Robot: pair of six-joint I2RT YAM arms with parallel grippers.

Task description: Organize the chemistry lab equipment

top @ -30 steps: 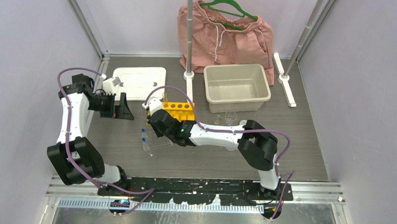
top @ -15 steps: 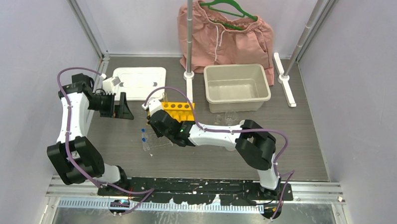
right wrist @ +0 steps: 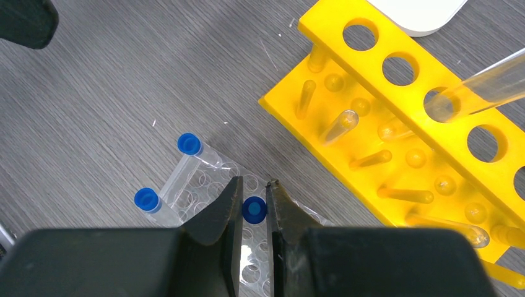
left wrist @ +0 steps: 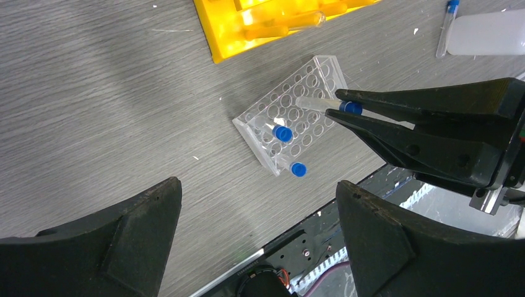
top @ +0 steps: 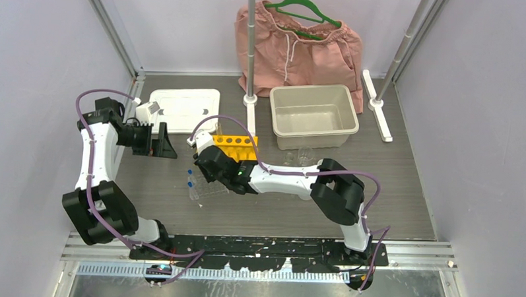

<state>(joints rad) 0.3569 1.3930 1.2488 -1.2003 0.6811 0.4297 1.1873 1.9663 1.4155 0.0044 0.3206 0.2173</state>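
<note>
Two blue-capped tubes (left wrist: 283, 133) lie on the clear tray (left wrist: 308, 75), which sits a little left of the desk's middle, towards the near edge. My right gripper (right wrist: 254, 190) hangs over that tray with its fingers pinched on the blue cap of a third tube (right wrist: 254, 210). From the left wrist camera I can see that tube held nearly level, just above the tray's rows of holes. Just beyond the tray, towards the far edge, stands the yellow rack (right wrist: 371, 80), and one long glass tube (right wrist: 489, 80) leans in one of its holes. My left gripper (left wrist: 257, 185) hovers near the left edge with its fingers spread wide and nothing between them, looking across at the tray. A white bottle (left wrist: 489, 34) lies on the desk past the right gripper, with another capped tube (left wrist: 447, 21) just beside it. Near the far edge sit a beige tub (top: 312, 127), right of the middle, and a white lid (top: 182, 109) towards the far left corner.
</note>
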